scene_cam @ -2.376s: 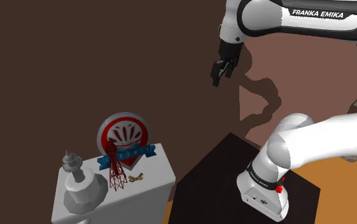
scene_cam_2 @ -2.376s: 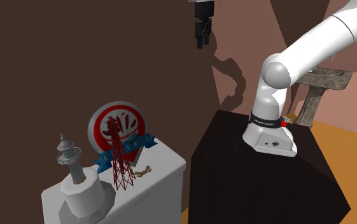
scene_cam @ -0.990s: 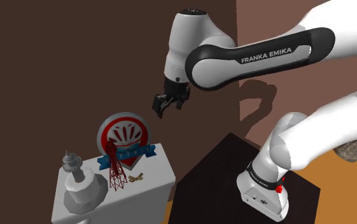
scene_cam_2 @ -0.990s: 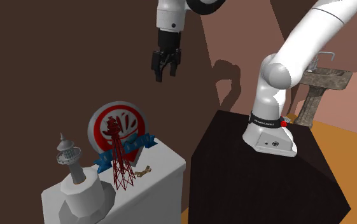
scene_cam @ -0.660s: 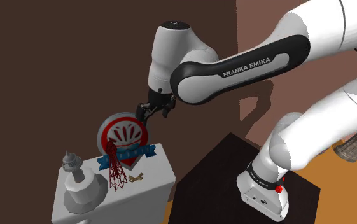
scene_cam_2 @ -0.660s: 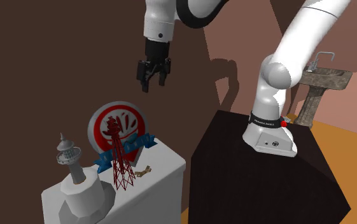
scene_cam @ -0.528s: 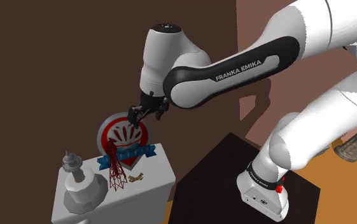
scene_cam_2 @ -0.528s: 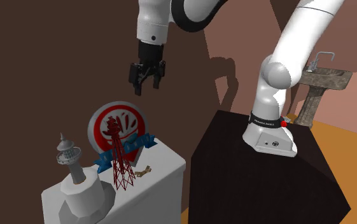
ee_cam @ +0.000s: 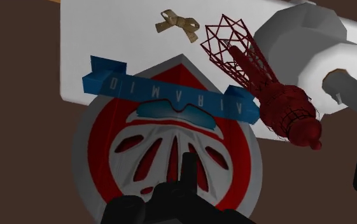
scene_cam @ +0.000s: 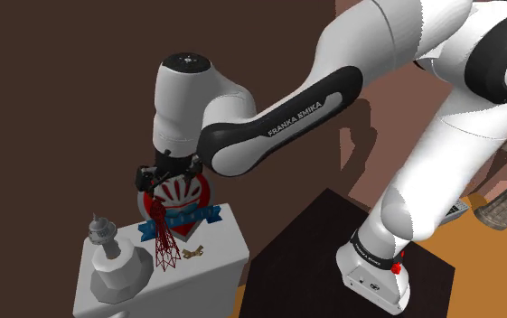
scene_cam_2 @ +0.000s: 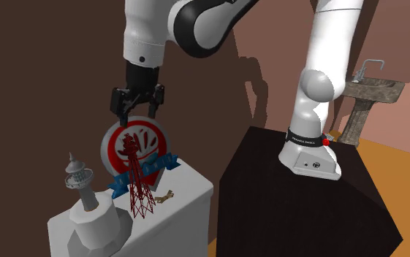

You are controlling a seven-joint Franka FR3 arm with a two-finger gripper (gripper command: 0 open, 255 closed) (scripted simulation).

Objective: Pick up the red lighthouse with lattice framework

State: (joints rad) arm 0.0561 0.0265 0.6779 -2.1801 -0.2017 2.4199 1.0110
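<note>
Red lattice lighthouse [scene_cam_2: 136, 179] just below gripper [scene_cam_2: 138, 120]

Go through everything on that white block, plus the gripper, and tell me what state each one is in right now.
Red lattice lighthouse: upright on the white block, not held.
Grey lighthouse: upright.
Round emblem: standing upright.
Tan bow: lying flat.
Gripper: open, holding nothing.

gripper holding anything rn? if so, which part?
Nothing is held. The gripper is open, hovering above the red lattice lighthouse without touching it.
</note>
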